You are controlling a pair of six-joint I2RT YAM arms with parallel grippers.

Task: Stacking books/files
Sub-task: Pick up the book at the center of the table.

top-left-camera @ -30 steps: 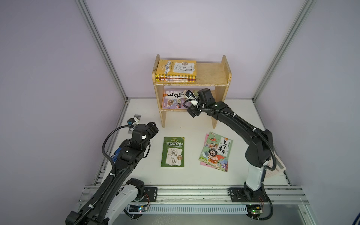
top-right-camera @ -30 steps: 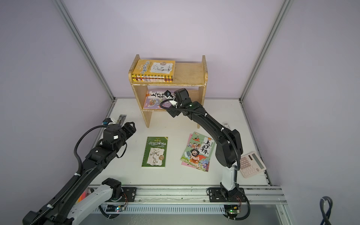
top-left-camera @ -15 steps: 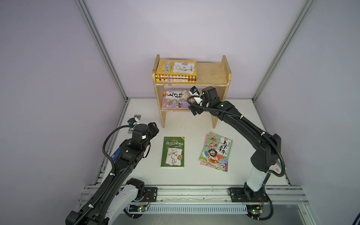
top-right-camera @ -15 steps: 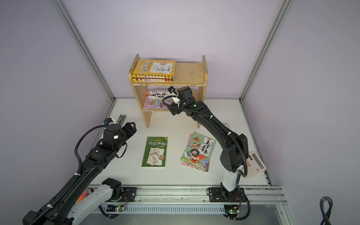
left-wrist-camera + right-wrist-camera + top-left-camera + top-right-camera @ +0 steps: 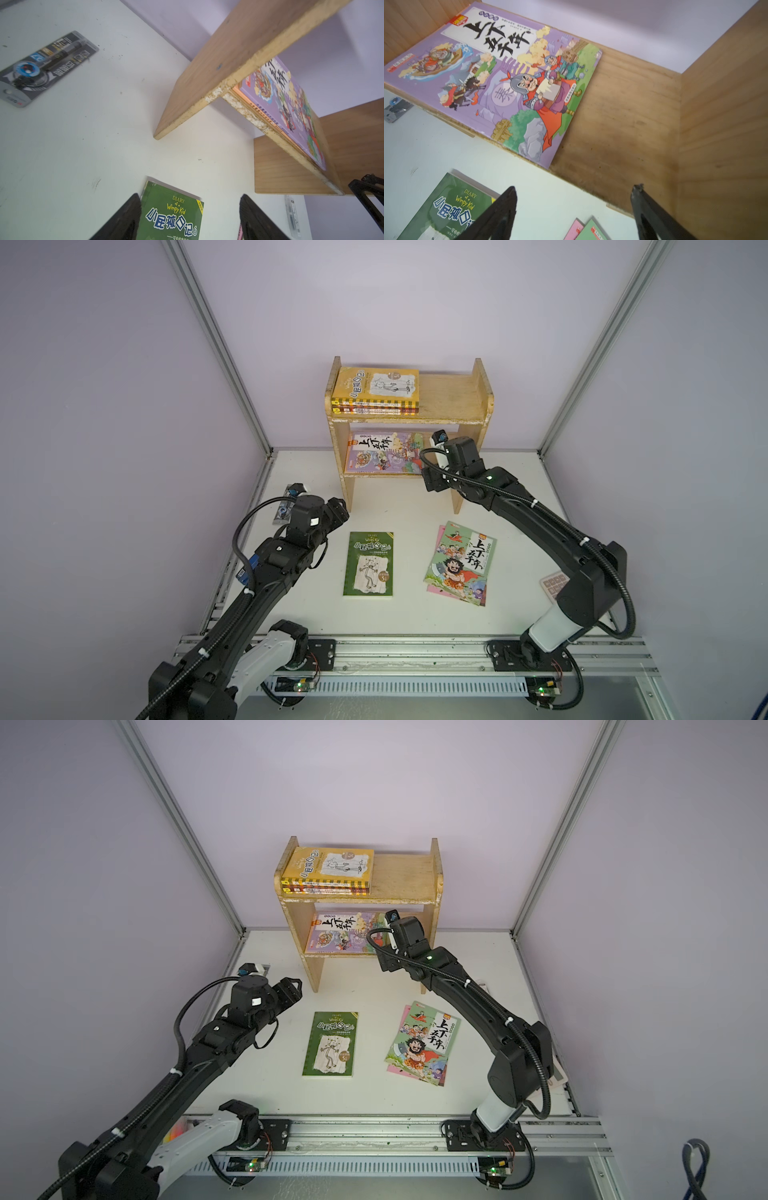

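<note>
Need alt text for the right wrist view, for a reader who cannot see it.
A purple cartoon book with black calligraphy lies flat on the lower board of a wooden shelf. Nearer the camera, the right gripper shows open, empty jaws over the white table, where a green Diary of a Wimpy Kid book lies.

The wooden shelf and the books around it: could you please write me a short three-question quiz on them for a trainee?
1. True or false: the purple book lies on the lower board of the wooden shelf.
2. Which book lies alone on the table? A yellow; B green stick-boy book; C purple.
3. Fill in: the green cartoon book lies on a ___ book.
Key: 1 true; 2 B; 3 pink book.
</note>
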